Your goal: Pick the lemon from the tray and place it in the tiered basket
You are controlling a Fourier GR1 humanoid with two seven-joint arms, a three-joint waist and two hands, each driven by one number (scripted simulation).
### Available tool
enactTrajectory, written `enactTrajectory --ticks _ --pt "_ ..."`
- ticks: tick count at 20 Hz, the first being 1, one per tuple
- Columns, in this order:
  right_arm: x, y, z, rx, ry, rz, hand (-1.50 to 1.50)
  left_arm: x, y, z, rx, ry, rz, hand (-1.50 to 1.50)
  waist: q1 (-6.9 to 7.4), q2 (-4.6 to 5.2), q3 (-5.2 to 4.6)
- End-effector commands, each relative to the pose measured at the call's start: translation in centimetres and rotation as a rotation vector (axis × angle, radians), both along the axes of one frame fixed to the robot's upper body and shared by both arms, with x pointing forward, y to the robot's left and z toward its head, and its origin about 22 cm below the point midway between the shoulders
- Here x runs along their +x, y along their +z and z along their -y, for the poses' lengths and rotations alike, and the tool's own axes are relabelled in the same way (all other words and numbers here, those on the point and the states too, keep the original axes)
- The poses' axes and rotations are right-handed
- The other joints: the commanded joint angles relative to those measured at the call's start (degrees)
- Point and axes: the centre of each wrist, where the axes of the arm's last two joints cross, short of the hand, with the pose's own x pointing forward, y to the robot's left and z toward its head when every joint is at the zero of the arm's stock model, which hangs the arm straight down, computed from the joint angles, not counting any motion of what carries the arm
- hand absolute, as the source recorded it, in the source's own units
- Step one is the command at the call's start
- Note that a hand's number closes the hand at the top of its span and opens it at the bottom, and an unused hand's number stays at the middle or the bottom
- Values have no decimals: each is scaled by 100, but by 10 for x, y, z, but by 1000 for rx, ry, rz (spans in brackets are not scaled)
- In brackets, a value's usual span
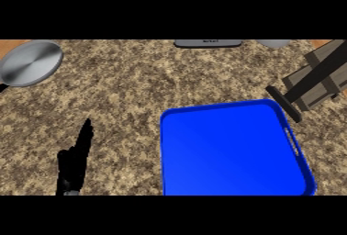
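Lower left, my left hand [75, 158] points up the speckled counter [122, 92], fingers straight, holding nothing. To its right lies the blue tray [230, 151]; the wooden tiered basket [318, 75] sits just past its far right corner. Where the lemon is, I cannot tell.

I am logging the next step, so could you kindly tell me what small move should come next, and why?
Probably a check rather than a reach: turn the view toward the tiered basket, cut off at the right edge. The blue tray shows no lemon, the left hand rests open at lower left, and the right hand is out of view.
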Motion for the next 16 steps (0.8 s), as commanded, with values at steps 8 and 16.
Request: enactTrajectory --ticks 8,16 --pt "-28 125 -9 -144 -166 19 150 -1 -12 0 -4 -24 -23 0 151 72 -18" --pt "4 162 24 -61 -234 23 150 12 -2 7 -13 -72 -27 0 423 156 -4"
